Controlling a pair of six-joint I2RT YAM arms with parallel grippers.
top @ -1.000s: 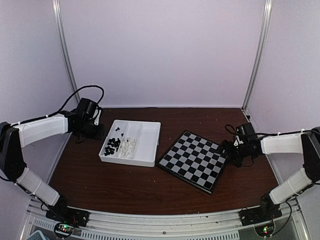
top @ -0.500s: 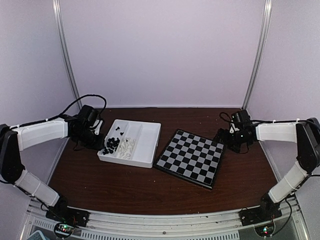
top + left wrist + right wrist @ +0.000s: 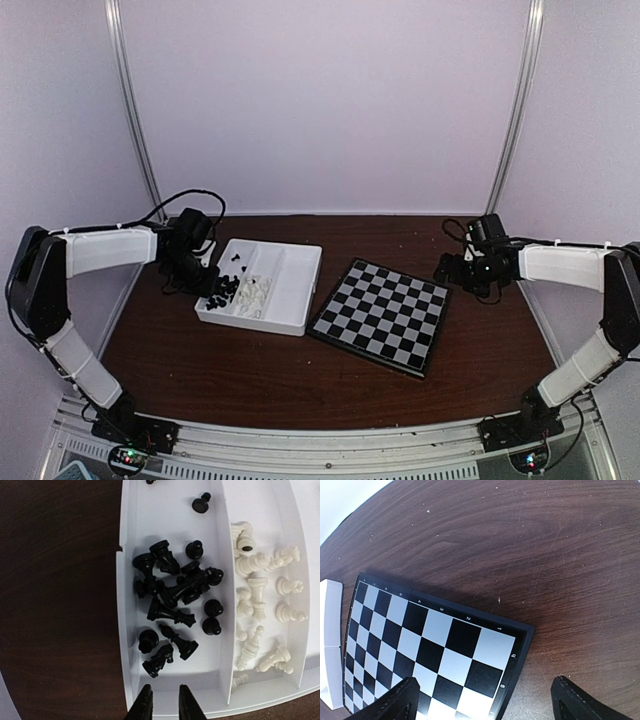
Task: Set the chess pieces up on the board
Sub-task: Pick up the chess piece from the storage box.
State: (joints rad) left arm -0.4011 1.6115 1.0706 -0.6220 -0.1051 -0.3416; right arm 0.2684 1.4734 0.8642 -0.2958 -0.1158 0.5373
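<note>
Only the board (image 3: 440, 630) carries print: tiny white coordinate marks on its black rim, with 4, 2 and 1 legible along one edge (the adjoining edge has marks too).

Top: high, from near side, whole table (image 3: 250, 385). Left wrist: close above tray (image 3: 165, 525). Right wrist: close above board (image 3: 435, 645).

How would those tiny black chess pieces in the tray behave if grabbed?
Probably light and stiff: the black chess pieces look like moulded plastic. Lying heaped on their sides, one would likely roll or drag neighbours. Glossy tapered shapes may slip from the left gripper.
</note>
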